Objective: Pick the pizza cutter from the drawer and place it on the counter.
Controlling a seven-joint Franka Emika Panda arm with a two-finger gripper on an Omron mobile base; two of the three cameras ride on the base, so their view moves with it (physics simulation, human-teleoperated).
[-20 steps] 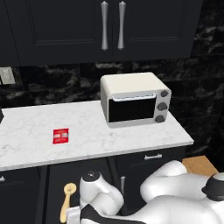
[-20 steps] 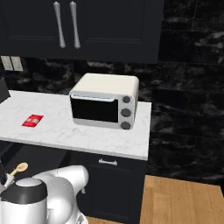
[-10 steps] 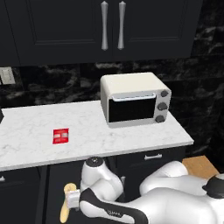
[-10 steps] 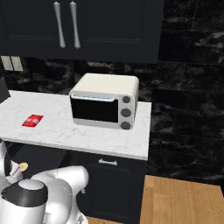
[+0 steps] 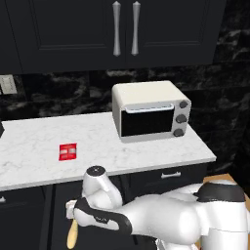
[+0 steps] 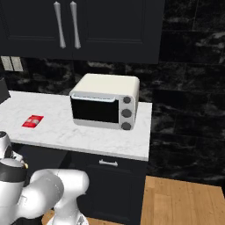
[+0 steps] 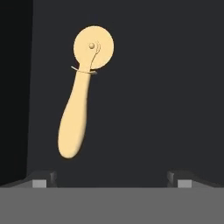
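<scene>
Tan pizza cutter [image 7: 82, 97]; dark drawer [image 7: 166, 96]; white grey-veined counter [image 5: 34, 146]; red packet [image 5: 68, 152].

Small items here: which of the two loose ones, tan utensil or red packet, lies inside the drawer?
The pizza cutter, tan with a round disc head, lies on the dark floor of the drawer. The flat red packet sits up on the counter.

Rendered domestic kitchen, showing itself by: white marble-look counter [image 5: 127, 146] running over black base cabinets [image 6: 114, 189], a cream toaster oven [image 5: 150, 110] sitting on it, black wall cupboards [image 5: 122, 29] with silver bar handles hanging above, black veined backsplash [image 6: 189, 110], wood floor [image 6: 184, 202].
</scene>
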